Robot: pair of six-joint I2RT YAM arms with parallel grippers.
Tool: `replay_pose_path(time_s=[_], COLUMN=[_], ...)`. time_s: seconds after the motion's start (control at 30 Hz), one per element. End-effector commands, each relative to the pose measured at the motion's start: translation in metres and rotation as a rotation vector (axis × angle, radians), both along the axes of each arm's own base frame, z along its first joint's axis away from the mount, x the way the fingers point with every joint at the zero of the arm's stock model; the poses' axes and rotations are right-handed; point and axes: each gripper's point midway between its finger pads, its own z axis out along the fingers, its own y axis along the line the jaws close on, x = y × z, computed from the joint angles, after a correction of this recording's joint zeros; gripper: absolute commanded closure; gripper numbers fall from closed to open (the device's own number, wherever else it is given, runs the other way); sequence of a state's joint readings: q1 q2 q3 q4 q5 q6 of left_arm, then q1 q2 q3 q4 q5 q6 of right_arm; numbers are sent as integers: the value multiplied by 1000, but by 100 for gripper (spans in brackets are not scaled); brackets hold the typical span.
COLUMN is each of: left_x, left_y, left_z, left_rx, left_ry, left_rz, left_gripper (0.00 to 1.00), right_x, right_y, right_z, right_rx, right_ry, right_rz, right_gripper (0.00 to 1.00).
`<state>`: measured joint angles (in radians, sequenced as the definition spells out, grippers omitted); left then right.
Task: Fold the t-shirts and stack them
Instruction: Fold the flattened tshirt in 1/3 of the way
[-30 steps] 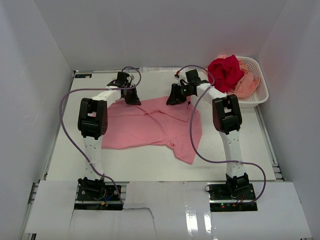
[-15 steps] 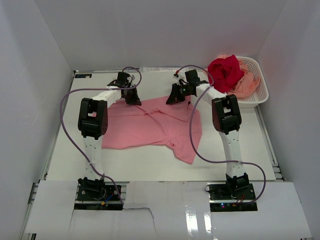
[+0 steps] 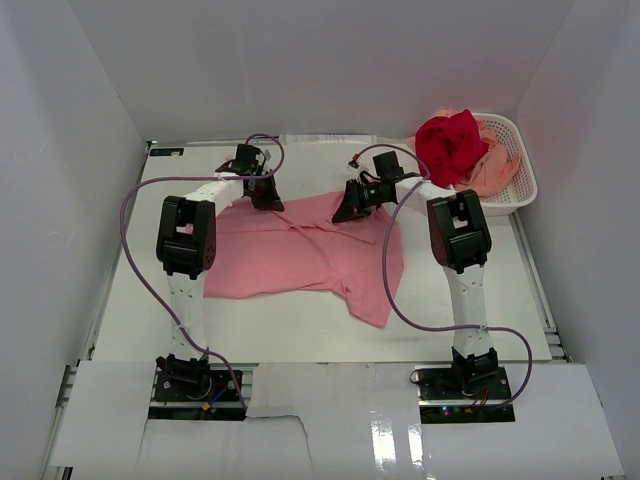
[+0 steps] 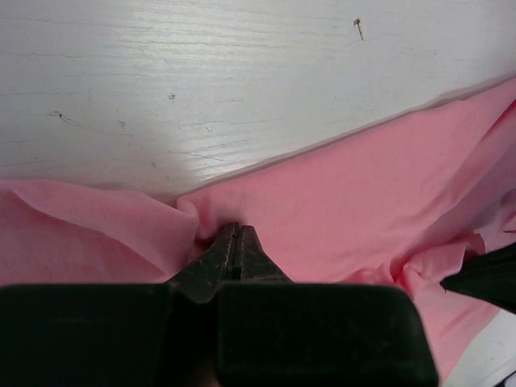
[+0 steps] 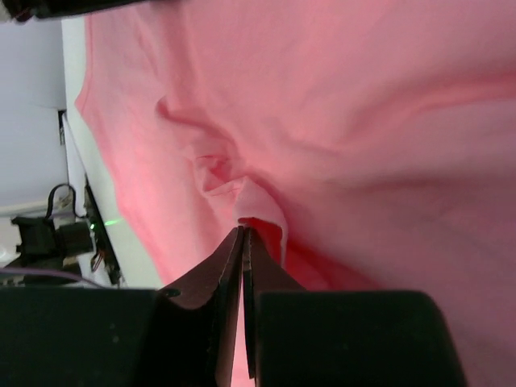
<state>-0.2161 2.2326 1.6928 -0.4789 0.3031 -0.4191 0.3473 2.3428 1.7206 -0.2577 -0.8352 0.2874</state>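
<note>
Since a second ago the right arm has shifted slightly, its wrist easing a little toward the near edge of the desk (image 3: 290, 335). The right gripper (image 5: 242, 234) has gone from half spread to clenched, while the left arm and the cloth look unchanged. The right gripper's jaws are pressed together on a small raised fold of the pink t-shirt (image 3: 300, 255), in from the shirt's far edge right of the desk's middle. The left gripper (image 4: 235, 234) is also clenched, pinching a bunched fold on the same far edge further to the left, with bare desk just beyond its tips. The pink t-shirt lies wrinkled and partly spread over the middle of the desk, one part trailing toward the near right. The red t-shirt (image 3: 450, 145) sits heaped on the white basket (image 3: 527, 190) at the far right corner, with the peach t-shirt (image 3: 490, 175) beside and beneath it inside the basket
</note>
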Motion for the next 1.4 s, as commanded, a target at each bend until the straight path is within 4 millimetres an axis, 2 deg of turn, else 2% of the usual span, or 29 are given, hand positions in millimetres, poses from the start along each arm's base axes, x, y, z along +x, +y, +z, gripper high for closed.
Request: replay_pose_path(time_s=[0.0,0.03,0.1,0.23,0.43,0.53,0.6,0.63,0.7,0.77,0.83,0.9,0.97,1.0,1.03,1.07,1.1,1.13,1.17,1.2,1.23,1.27,1.33,1.37], left_x=[0,0,0,0,0,0,-1,-1,-1,-1,-2,-2,-1,-1,-1,-1,-1,-1,-1,-1,-1,-1,-2,-1], left_y=[-8,-8,-9,-10,-9,-10,-10,-11,-10,-10,-11,-10,-9,-9,-9,-9,-9,-10,-10,-10,-11,-12,-15,-16], left_z=[23,24,23,22,22,21,20,20,19,20,20,22,22,23,23,24,24,25,26,27,28,30,34,35], left_rx=[-22,-23,-24,-23,-21,-24,-24,-25,-23,-23,-22,-20,-19,-16,-15,-15,-15,-16,-18,-19,-22,-33,-46,-54], left_ry=[-38,-40,-38,-38,-38,-36,-33,-33,-30,-32,-33,-37,-39,-42,-44,-44,-46,-48,-48,-50,-52,-50,-57,-62], left_rz=[-21,-21,-20,-23,-21,-20,-22,-22,-22,-23,-24,-23,-23,-24,-25,-25,-27,-28,-28,-29,-29,-33,-45,-50], left_gripper=[100,100,100,100,100,100,100,100,100,100,100,100,100,100,100,100,100,100,100,100,100,100,100,100], right_x=[-13,-20,-26,-42,-67,-80,-87,-88,-90,-90,-89,-87,-75,-70,-54,-46,-39,-24,-6,1,16,33,53,66], right_y=[12,11,11,10,10,14,17,17,18,20,22,22,21,19,17,15,11,7,7,3,-2,-3,-14,-16], right_z=[56,51,57,54,33,30,29,32,39,48,58,68,77,81,90,95,91,85,97,83,76,86,62,69], right_rx=[118,116,131,136,101,120,128,143,173,212,246,271,260,247,215,196,153,89,71,19,-44,-59,-171,-191], right_ry=[-85,-67,-82,-59,45,90,108,110,118,138,157,139,76,40,-65,-85,-119,-162,-224,-229,-258,-308,-316,-355], right_rz=[70,74,86,103,123,144,155,159,166,171,176,179,155,138,103,73,62,16,0,1,-46,-64,-111,-133], right_gripper=[92,92,92,92,92,92,86,82,81,86,85,79,67,67,65,65,61,61,61,61,61,62,62,62])
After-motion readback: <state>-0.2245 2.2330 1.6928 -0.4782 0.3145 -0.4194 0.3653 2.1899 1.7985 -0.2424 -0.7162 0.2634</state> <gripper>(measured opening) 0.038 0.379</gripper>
